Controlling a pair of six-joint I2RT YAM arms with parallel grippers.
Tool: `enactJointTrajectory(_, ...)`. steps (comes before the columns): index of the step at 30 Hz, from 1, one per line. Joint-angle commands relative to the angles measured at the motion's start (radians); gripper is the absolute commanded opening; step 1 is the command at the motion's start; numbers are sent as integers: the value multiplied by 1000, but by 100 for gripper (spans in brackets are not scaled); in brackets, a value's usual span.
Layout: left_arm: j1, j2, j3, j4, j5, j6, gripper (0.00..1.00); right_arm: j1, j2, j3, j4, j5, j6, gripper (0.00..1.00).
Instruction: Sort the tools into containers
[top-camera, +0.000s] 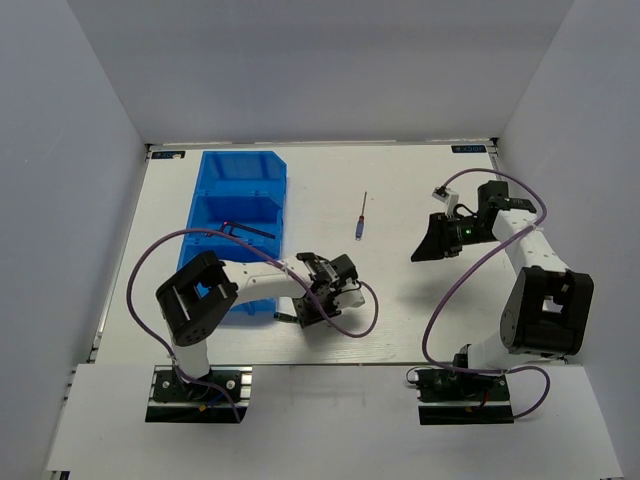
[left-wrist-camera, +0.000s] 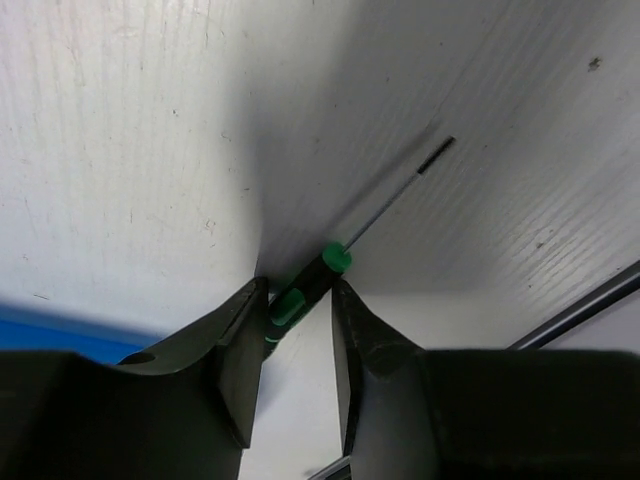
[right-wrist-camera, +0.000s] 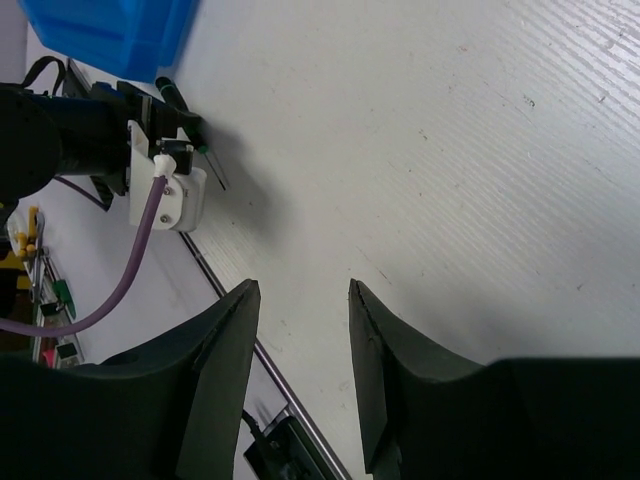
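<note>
My left gripper (top-camera: 297, 318) (left-wrist-camera: 298, 285) is low over the table just right of the blue bins (top-camera: 240, 190). It is closing on a green-handled screwdriver (left-wrist-camera: 312, 276), which lies slantwise between the fingertips with its thin shaft pointing away. The same screwdriver shows in the right wrist view (right-wrist-camera: 178, 102). A dark hex key (top-camera: 250, 229) lies in the middle bin. A thin blue-handled screwdriver (top-camera: 360, 222) lies on the table at mid-back. My right gripper (top-camera: 425, 250) (right-wrist-camera: 300, 290) is open and empty above bare table at the right.
White walls close in the table on the left, back and right. A metal rail (right-wrist-camera: 260, 350) runs along the table's near edge. A purple cable (top-camera: 355, 325) loops beside the left gripper. The bins' blue edge shows in the left wrist view (left-wrist-camera: 60, 330).
</note>
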Motion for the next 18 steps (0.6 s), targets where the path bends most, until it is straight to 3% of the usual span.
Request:
enactJointTrajectory(1, -3, 49, -23, 43, 16, 9, 39, -21, -33, -9, -10, -53, -8, 47)
enactJointTrajectory(6, -3, 123, 25, 33, 4, -12, 27, -48, -40, 7, -29, -81, -19, 47)
enactJointTrajectory(10, -13, 144, 88, 23, 3, -21, 12, -70, -34, 17, -36, -90, -32, 47)
enactJointTrajectory(11, -13, 144, 117, 23, -7, -21, 4, -79, -36, 22, -38, -88, -33, 47)
enactJointTrajectory(14, 3, 144, 193, 34, 11, -55, 1, -94, -40, 34, -38, -53, -37, 47)
enactJointTrajectory(17, 26, 117, 289, 81, 25, -90, 0, -108, -51, 31, -7, -12, -31, 40)
enactJointTrajectory(18, 26, 105, 321, 92, 34, -101, 0, -110, -55, 24, -4, -6, -32, 25)
